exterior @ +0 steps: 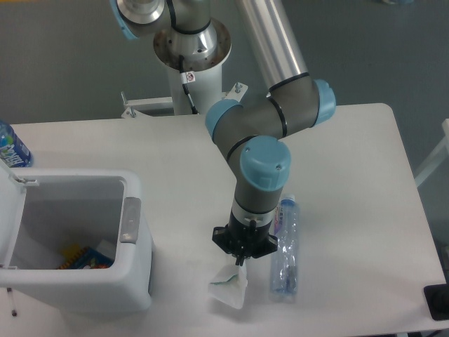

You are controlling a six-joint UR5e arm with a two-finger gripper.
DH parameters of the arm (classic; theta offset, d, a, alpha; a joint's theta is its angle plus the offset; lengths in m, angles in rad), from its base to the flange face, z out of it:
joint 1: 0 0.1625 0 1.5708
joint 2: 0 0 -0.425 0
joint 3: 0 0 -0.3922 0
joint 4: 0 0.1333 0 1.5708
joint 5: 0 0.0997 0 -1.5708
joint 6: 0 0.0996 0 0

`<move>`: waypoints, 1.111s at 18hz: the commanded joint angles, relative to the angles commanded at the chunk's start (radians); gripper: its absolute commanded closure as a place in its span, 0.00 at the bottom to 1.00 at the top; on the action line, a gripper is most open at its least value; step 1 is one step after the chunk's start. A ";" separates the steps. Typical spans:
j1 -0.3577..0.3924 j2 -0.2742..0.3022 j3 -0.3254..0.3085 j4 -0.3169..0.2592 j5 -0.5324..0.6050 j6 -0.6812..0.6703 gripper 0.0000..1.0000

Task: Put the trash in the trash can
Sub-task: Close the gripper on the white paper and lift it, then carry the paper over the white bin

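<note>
The claw (242,261) is pinching the top edge of the small thin white plastic bag with a green stripe, its fingers closed narrowly on that edge. The bag is hanging below the claw near the front of the white tabletop (351,175); whether its lower corner is touching the surface cannot be told. It is looking very light and limp, so an edge pinch is probably enough, though a thin fold like this could slip or swing.

The clear crushed plastic bottle with a pale-blue cap (285,249) is lying flat just beside the claw on the camera's right, partly hidden by the wrist. It is likely light, springy and slick; taking it across the narrower crushed middle seems safer than at the cap.

The large white boxy plastic trash can (137,281) is standing open to the camera's left, its hinged lid (7,217) swung back, a grey latch tab (130,219) on its near rim, and some colourful items already lying inside. The rim is the thing to clear on the way over. An upright bottle with a blue label (10,146) is standing behind the can, well out of the path.
</note>
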 joint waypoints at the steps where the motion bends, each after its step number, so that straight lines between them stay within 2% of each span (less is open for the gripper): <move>1: 0.005 0.002 0.008 0.000 -0.009 -0.002 1.00; 5: 0.005 0.021 0.034 0.000 -0.046 -0.008 1.00; 12: 0.005 0.107 0.075 -0.003 -0.166 -0.015 1.00; 20: -0.005 0.184 0.120 -0.003 -0.299 -0.094 1.00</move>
